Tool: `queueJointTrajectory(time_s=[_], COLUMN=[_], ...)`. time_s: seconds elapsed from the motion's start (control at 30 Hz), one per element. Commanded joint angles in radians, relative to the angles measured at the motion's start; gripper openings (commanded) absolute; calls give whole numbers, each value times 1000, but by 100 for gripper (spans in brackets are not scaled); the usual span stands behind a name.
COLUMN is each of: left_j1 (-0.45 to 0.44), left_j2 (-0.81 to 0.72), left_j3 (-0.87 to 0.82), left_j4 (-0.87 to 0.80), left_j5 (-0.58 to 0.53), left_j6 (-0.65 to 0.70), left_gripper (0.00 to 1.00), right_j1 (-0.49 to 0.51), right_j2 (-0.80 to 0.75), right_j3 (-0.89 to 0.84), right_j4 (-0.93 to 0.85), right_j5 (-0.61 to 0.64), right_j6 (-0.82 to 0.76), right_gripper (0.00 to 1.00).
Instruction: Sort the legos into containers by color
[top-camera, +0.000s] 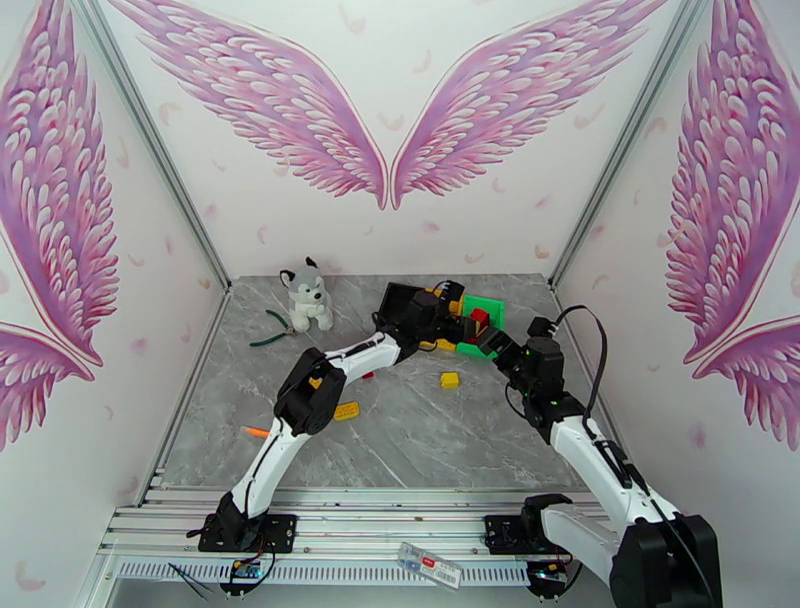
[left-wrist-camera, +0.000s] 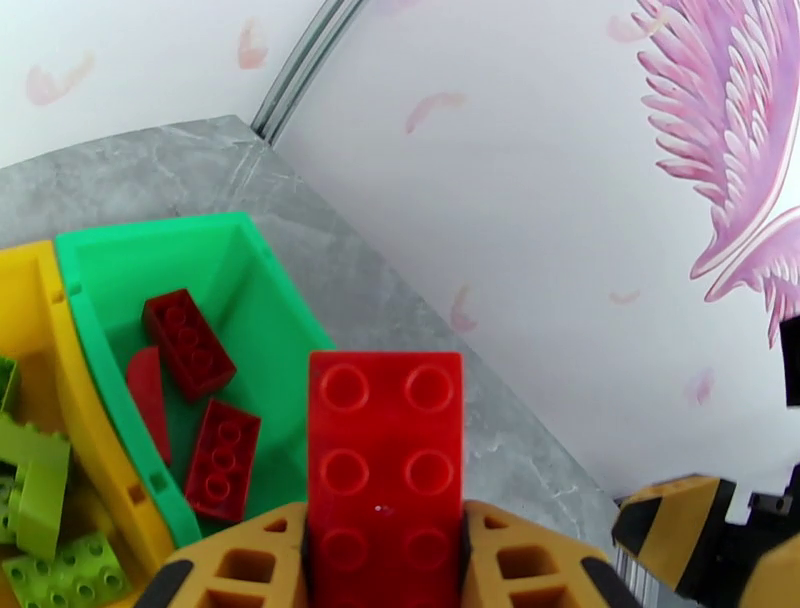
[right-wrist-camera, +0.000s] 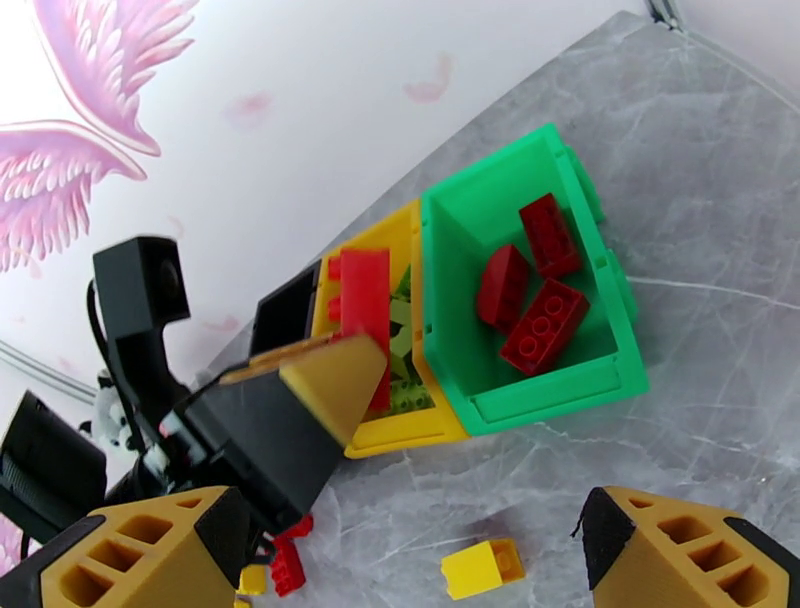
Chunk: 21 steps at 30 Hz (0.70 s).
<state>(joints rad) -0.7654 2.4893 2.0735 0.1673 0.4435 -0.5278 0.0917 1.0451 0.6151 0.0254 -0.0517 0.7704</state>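
- Red lego (left-wrist-camera: 385, 460) is up in the air, clamped flat between the fingers of the left end effector (left-wrist-camera: 385, 525). It sits near the far edge of the surface (top-camera: 420, 440), over the green bin and just beside the yellow bin.
- Let go now and it likely drops with the red legos (left-wrist-camera: 188, 342) in the green bin.
- Right end effector (right-wrist-camera: 410, 560) hangs spread wide and empty at the bins' near side, above a yellow lego (right-wrist-camera: 485, 568). The two arms could clip each other or nudge the bins.
- Grey marbled surface with a few loose bricks. Plush husky (top-camera: 306, 296) and pliers (top-camera: 272, 332) sit towards the far left corner, orange marker (top-camera: 255, 431) by the left edge.
- White walls, big pink wings (top-camera: 290, 110).
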Motion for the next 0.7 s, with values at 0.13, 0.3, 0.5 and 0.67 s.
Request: queueJointTrajectory(time_s=[0.13,0.3,0.5,0.67], left_j1=[0,-2,-3,-8], left_j2=[111,73,-81,-262], left_j3=[223,181,-54,-304], left_j4=[-71,-63,16,69], left_j5=[12,-5,-70,-181], left_j6=[-24,-1,45,109], left_gripper=[55,63,63,63], right_j1=[-7,-7,-7,-2], right_j2=[-44,-74,-76,-39], right_j3=[-30,-43,-50,-62], right_j4=[-64,-84,-77,-27], right_j5=[31,33,9,-22], right_j6=[-16,-42,-70,-77], right_gripper=[97,99,99,99])
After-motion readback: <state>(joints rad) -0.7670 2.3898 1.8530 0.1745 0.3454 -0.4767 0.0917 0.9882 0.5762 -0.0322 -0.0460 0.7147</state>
